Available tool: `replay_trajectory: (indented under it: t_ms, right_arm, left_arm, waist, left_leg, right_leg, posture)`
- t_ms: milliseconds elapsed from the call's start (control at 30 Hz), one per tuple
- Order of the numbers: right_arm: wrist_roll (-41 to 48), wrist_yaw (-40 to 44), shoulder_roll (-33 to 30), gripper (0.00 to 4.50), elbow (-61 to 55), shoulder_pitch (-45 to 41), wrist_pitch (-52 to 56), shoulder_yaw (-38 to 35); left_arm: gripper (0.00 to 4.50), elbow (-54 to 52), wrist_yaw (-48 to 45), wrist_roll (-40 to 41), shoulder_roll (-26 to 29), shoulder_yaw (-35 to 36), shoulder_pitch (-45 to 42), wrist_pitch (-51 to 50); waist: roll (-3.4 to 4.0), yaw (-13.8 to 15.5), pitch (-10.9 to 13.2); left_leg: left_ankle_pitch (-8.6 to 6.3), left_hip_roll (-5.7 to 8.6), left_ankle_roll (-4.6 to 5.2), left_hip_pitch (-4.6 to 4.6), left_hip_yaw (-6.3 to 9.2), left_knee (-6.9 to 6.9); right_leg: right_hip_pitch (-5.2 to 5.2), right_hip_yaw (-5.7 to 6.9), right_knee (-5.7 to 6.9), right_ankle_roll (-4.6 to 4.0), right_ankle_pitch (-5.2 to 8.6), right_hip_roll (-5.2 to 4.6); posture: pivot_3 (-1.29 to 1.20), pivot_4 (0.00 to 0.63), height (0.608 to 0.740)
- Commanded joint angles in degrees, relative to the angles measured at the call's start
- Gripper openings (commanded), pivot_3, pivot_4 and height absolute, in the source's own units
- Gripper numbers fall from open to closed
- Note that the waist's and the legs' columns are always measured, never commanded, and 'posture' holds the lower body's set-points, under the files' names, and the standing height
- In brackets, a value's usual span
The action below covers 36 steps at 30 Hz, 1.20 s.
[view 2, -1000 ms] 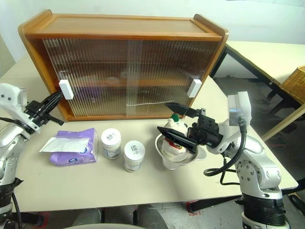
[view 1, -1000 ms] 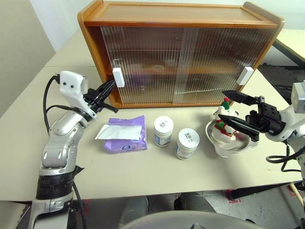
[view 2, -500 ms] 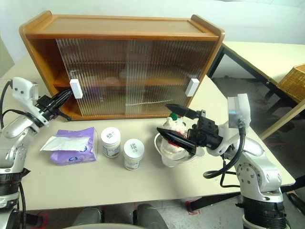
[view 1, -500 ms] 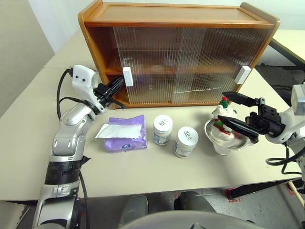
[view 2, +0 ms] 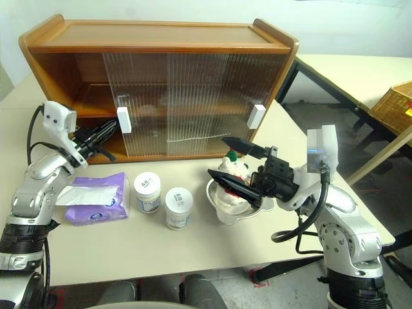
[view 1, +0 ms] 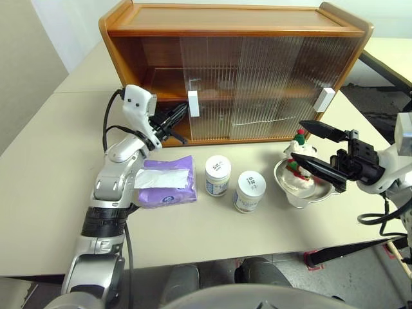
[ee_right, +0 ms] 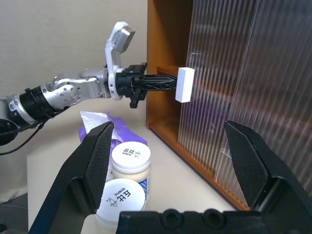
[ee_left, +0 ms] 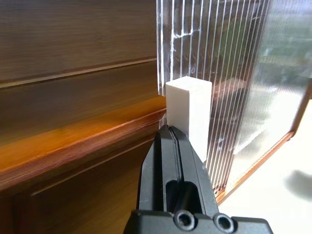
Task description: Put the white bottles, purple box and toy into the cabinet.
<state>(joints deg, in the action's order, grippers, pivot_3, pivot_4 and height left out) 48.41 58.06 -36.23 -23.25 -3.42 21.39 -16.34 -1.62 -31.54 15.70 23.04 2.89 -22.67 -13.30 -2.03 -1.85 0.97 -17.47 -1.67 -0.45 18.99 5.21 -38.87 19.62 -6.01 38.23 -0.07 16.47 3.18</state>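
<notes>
Pictured on a pale table [view 1: 38, 193]: left gripper [view 1: 181, 116], fingers pressed together with nothing between them, tips against the left face of the white block handle [view 1: 192, 103] on the left sliding door [view 1: 212, 90] of the honey-coloured cabinet [view 1: 225, 19], that door standing partway across and baring the cabinet's left end and shelf. Just below and toward the robot from this gripper, the purple box [view 1: 168, 182], lying flat with white tissue spilling from its top. Further to the gripper's right, between the two arms, the white bottles [view 1: 217, 176], one a little nearer the cabinet, the other [view 1: 249, 192] just beside it and closer to the table edge, both upright with lids on. Right gripper [view 1: 318, 152], fingers spread wide and holding nothing, hovering level in front of the cabinet's right half, one finger nearer the cabinet and one nearer the table edge, both above the toy [view 1: 297, 154], which sits in a shiny metal dish [view 1: 299, 190] beneath them. Right door handle [view 1: 324, 100] up and beyond this gripper, near the cabinet's right end.
</notes>
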Motion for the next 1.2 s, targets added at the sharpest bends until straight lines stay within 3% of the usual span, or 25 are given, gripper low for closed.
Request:
replay_trajectory:
  t_ms: [33,800,1000,1100,1200]
  right_arm:
    - [0.97,-0.34,-0.53,4.5,-1.4,0.64,0.67,-0.57]
    - [-0.67,1.43,0.28,4.5,-0.18,3.61,-2.64,-0.66]
    - [-0.77,0.83,0.31,4.5,-0.61,3.82,-2.41,-0.52]
    - [-0.42,0.98,0.07,4.5,-0.6,3.98,-2.18,-0.66]
    - [-0.05,1.74,-0.38,4.5,0.3,3.35,-1.99,-0.65]
  left_arm:
    - [0.02,2.57,-1.11,-0.96,-1.39,-2.31,-2.45,0.94]
    - [0.02,8.2,-3.57,-2.39,-5.77,-5.94,-8.13,2.32]
    - [0.02,4.61,-4.71,-0.63,-2.74,-3.44,-6.87,-0.11]
    - [0.65,-1.96,-7.78,4.17,1.64,-0.71,-3.92,-5.73]
    - [1.64,-10.16,-11.68,9.66,8.34,1.98,0.4,-13.29]
  waist:
    - [0.0,-0.04,0.0]
    - [0.01,-1.37,0.0]
    - [0.01,-1.65,0.0]
    - [0.04,-1.98,-0.02]
    - [0.07,-2.24,-0.05]
  left_leg:
    - [0.0,0.0,0.0,0.01,0.0,0.0]
    - [-0.05,0.12,0.09,0.09,-0.01,-0.04]
    - [-0.06,0.15,0.11,0.08,-0.02,-0.04]
    - [-0.06,0.15,0.11,0.09,-0.03,0.02]
    - [-0.08,0.15,0.12,0.1,-0.05,0.1]
  right_leg:
    - [0.01,-0.01,0.0,0.01,-0.01,0.0]
    - [0.02,-0.17,-0.09,0.69,0.03,-0.04]
    - [0.03,-0.23,-0.09,0.71,0.02,-0.04]
    - [0.07,-0.24,-0.08,0.7,0.01,-0.03]
    - [0.12,-0.23,-0.08,0.62,0.01,-0.03]
  posture:
    - [-0.13,0.0,0.74]
    - [-0.16,0.0,0.74]
    - [-0.15,0.0,0.74]
    - [-0.15,0.0,0.74]
    - [-0.14,0.0,0.74]
